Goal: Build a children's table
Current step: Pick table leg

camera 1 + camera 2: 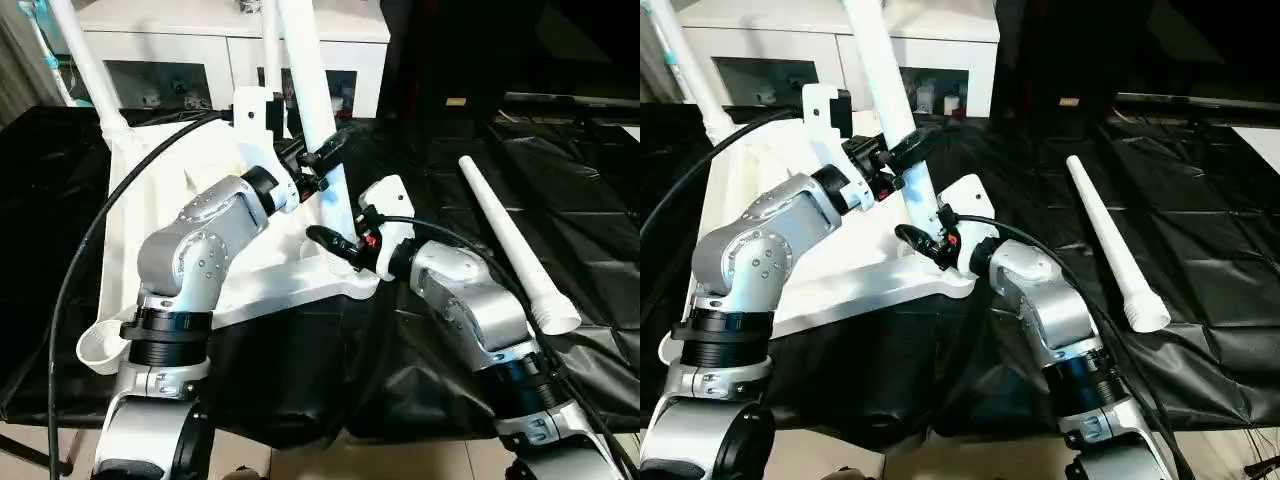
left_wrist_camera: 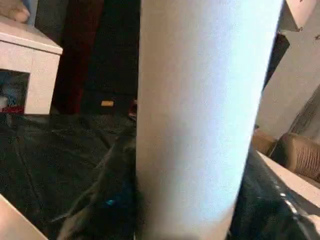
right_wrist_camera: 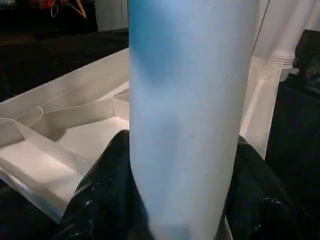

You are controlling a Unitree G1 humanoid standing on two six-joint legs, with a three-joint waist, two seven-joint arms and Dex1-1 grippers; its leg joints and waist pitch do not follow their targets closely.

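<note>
Left eye view: both grippers clamp 1 upright leg [image 1: 312, 110] at the near right corner of the upturned tabletop [image 1: 150, 190] on the black cloth [image 1: 560, 190]. Left gripper [image 1: 312, 160] holds it higher, right gripper [image 1: 335, 243] near the foot, each about half open around the tube. 2 more legs stand at the far corners; 1 spare leg [image 1: 510, 245] lies on the cloth to the right. Keep the leg straight and push down evenly into the socket. No readable writing anywhere.
</note>
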